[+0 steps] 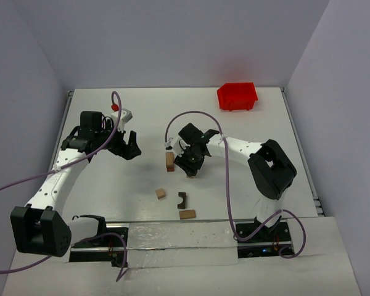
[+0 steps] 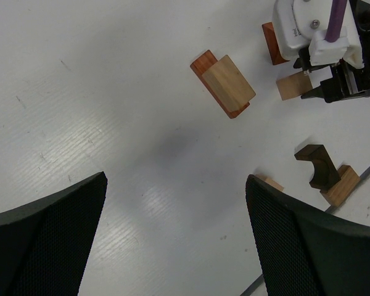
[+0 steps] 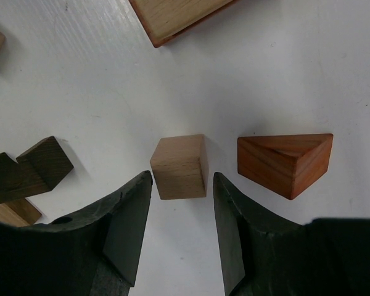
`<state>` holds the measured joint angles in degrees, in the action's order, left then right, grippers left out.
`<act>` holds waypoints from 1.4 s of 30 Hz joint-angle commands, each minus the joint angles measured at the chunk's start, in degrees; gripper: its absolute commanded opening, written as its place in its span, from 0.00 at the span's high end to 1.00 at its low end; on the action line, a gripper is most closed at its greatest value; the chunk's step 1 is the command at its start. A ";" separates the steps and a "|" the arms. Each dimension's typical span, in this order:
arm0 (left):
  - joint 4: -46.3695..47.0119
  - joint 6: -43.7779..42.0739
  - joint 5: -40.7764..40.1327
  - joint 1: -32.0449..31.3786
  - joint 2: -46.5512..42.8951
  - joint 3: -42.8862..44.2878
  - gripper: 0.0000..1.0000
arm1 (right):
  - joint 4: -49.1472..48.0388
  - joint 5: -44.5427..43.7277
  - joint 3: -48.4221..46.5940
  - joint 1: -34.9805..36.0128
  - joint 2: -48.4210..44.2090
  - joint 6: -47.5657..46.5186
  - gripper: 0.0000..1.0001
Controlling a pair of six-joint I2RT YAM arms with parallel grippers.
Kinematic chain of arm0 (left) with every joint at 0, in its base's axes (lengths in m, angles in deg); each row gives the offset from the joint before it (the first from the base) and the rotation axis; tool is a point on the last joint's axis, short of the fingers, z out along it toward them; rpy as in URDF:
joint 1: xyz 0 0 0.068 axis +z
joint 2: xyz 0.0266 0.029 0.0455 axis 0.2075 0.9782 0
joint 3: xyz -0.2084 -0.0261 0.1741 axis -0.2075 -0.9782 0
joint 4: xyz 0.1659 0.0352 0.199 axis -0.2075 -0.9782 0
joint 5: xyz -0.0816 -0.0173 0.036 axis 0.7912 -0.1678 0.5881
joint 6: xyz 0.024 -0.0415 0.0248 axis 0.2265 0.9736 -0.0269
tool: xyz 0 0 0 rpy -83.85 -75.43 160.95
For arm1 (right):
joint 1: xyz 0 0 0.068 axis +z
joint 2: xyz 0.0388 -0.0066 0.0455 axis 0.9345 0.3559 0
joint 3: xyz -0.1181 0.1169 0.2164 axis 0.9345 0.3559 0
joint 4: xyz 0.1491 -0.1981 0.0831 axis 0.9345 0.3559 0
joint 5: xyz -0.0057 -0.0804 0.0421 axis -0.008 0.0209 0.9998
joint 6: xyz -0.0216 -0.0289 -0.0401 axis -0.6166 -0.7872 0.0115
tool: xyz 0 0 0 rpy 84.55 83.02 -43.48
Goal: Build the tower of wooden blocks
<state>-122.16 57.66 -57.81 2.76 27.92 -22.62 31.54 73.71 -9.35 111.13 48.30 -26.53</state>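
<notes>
Right fingers (image 3: 182, 179) are sitting around a tan cube (image 3: 180, 161), red wedge (image 3: 283, 163) just beside; I cannot tell if they are squeezing. Left fingers (image 2: 176, 177) are sitting wide apart.

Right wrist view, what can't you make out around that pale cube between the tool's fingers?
- Grip: the right tool flanks the pale cube in the right wrist view; whether its fingers press it is unclear.
- Two-block tower: cut off by that view's top edge.
- Dark arch block: partly past the frame edge.
- Top view: the cube is hidden under the right tool.
</notes>
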 commanded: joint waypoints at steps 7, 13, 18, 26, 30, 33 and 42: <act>2.55 -0.30 -0.24 0.42 0.37 0.33 0.01 | -1.06 -0.99 -1.19 0.44 0.69 -2.94 0.56; 2.16 0.63 2.32 2.18 1.29 1.15 0.01 | 1.64 -0.64 -3.06 0.65 -0.84 -5.87 0.86; -0.20 0.83 10.43 8.20 4.66 3.64 0.01 | 6.86 -0.20 -6.88 0.71 -3.32 -10.80 1.00; -1.36 0.93 14.63 13.19 7.72 5.03 0.01 | 24.09 1.23 -28.85 1.44 1.76 -22.18 1.00; -1.01 1.00 15.37 13.77 8.02 4.69 0.01 | 30.18 0.70 -41.26 2.39 8.00 -25.08 1.00; -0.30 1.54 16.95 14.98 8.35 4.47 0.01 | 34.62 1.73 -49.91 3.06 14.16 -25.87 1.00; -1.32 2.07 26.92 22.39 13.61 7.22 0.01 | 33.91 1.67 -54.99 3.90 20.28 -25.82 1.00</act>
<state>-123.45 60.24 -38.60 22.40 39.24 -19.02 63.64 74.78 -61.74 114.66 68.89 -51.34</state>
